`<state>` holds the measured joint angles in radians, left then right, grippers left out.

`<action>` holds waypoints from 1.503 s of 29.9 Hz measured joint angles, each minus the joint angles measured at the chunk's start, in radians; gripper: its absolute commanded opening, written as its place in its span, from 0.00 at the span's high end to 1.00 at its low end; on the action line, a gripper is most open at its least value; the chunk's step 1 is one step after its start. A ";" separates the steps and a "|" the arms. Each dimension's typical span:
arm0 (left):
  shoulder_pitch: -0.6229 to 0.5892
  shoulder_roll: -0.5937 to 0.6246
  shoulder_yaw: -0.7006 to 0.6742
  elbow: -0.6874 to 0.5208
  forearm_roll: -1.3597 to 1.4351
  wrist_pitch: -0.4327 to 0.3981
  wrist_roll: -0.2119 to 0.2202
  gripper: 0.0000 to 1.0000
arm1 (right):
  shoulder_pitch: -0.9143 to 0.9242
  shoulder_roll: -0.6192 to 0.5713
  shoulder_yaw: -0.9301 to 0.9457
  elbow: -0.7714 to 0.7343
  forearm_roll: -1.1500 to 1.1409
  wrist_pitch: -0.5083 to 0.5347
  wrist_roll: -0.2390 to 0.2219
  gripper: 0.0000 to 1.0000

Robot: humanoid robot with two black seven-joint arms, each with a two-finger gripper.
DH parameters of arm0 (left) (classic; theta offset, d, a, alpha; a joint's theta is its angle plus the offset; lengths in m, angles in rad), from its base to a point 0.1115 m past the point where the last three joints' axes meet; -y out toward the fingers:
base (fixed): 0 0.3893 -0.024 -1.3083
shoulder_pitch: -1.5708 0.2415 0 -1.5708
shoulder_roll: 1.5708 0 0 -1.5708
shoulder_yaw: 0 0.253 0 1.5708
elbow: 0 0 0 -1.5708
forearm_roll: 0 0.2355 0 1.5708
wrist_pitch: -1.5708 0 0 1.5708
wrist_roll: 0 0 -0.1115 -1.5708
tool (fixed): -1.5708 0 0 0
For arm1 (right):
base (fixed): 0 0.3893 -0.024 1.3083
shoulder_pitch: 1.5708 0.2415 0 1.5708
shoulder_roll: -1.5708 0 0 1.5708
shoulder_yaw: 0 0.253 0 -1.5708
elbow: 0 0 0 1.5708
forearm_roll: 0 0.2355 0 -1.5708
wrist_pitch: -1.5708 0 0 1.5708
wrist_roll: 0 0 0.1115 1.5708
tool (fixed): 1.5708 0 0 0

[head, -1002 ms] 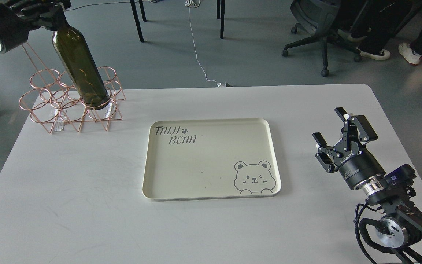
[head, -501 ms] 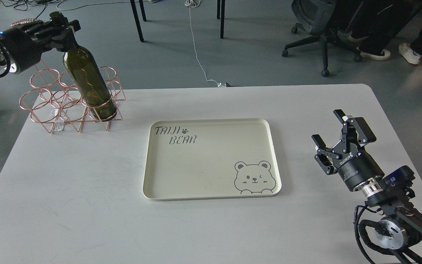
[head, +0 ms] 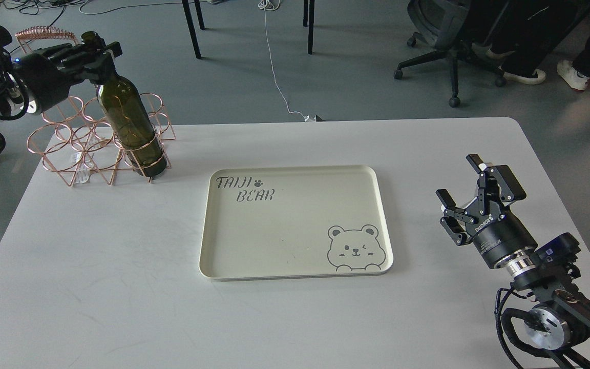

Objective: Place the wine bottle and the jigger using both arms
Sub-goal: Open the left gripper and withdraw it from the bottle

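My left pincer (head: 92,54) is clamped round the neck of the wine bottle (head: 130,128). Bottle hangs below it, long axis tilted, base down-right, seated in a ring of the copper wire rack (head: 69,148) at the table's (head: 95,266) far left corner. Cream tray (head: 213,230) lies mid-table, btwn both arms. My right pincer (head: 466,202) is wide open, holds nothing. No jigger in view.

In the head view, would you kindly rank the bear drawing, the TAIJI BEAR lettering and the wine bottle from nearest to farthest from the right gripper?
1. Bear drawing, in the tray's near right corner, closest to the right gripper.
2. TAIJI BEAR lettering, in the tray's far left corner.
3. Wine bottle, far left, in the copper wire rack.
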<state>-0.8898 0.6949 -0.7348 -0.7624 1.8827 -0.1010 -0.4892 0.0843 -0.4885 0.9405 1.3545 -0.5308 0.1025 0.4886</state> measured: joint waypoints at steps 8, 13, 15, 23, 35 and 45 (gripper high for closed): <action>-0.005 0.001 0.000 -0.006 -0.001 -0.003 0.000 0.17 | 0.000 0.001 0.003 0.000 0.000 0.000 0.000 0.01; -0.014 0.015 -0.008 -0.043 -0.012 -0.004 0.000 0.07 | 0.000 0.001 0.003 0.000 0.000 0.000 0.000 0.01; -0.030 0.034 -0.012 -0.075 -0.029 -0.006 0.001 0.05 | 0.000 0.001 0.004 0.000 0.000 0.000 0.000 0.01; -0.174 0.121 -0.017 -0.256 -0.416 -0.107 0.001 0.02 | 0.000 0.010 0.017 0.000 0.002 -0.001 0.000 0.01; 0.184 -0.027 -0.088 -0.656 -1.162 -0.114 0.001 0.02 | 0.011 0.068 0.046 -0.005 0.006 -0.021 0.000 0.01; 0.628 -0.344 -0.251 -0.650 -1.164 -0.112 0.096 0.02 | 0.012 0.107 0.051 -0.014 0.009 -0.085 0.000 0.01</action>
<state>-0.2623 0.3512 -0.9857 -1.4120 0.7190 -0.2134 -0.3934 0.0962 -0.3816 0.9910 1.3408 -0.5218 0.0179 0.4888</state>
